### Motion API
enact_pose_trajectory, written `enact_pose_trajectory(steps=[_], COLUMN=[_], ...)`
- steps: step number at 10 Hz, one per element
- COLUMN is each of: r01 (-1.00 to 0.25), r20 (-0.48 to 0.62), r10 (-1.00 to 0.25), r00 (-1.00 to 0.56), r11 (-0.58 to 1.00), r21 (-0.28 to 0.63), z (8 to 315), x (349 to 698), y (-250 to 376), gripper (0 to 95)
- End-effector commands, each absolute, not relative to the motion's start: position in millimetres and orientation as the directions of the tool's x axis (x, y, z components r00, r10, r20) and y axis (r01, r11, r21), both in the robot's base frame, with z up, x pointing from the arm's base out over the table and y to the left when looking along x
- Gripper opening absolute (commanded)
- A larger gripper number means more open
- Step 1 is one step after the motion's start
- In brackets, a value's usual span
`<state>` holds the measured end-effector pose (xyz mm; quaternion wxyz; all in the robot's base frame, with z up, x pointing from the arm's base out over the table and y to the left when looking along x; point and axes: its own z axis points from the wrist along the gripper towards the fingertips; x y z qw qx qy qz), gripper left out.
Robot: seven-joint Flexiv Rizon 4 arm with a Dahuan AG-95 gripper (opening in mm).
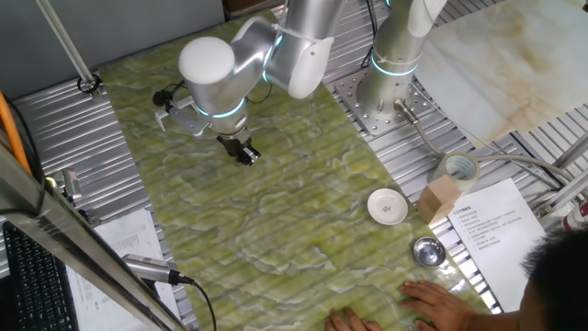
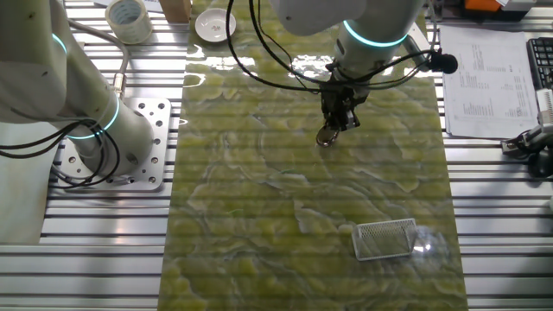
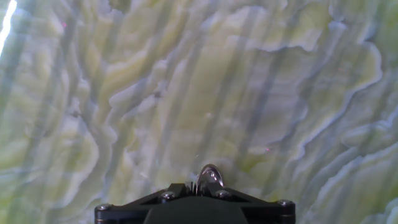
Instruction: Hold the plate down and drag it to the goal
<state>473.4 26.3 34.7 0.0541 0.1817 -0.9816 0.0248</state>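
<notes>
The plate [image 2: 326,136] is a small shiny silver dish on the green marbled mat, directly under my gripper's tip in the other fixed view. In the hand view its shiny rim [image 3: 210,176] peeks out just beyond the fingertips. My gripper [image 2: 335,123] points down with its fingers together, the tips resting on the plate; it also shows in one fixed view [image 1: 245,154]. The goal [image 2: 386,239] is a thin white rectangular frame on the mat, well apart from the plate, toward the near right corner of the other fixed view.
A white round dish [image 1: 387,206], a steel bowl [image 1: 428,251], a cardboard box [image 1: 441,195] and a tape roll [image 1: 459,170] sit at the mat's right edge. A person's hands [image 1: 432,296] rest at the front edge. The arm's base [image 1: 386,92] stands behind.
</notes>
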Motion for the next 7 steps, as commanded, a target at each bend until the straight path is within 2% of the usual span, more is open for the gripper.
enact_pose_trajectory(steps=[1, 7], r01=[-0.363, -0.363], r20=[0.105, 0.11], r10=[-0.358, -0.358], r00=[-0.928, -0.927], r11=[0.931, 0.931], r21=[-0.034, -0.026], z=[30.0, 34.1], x=[473.6, 476.4], y=[23.1, 21.0], gripper=[0.0, 0.0])
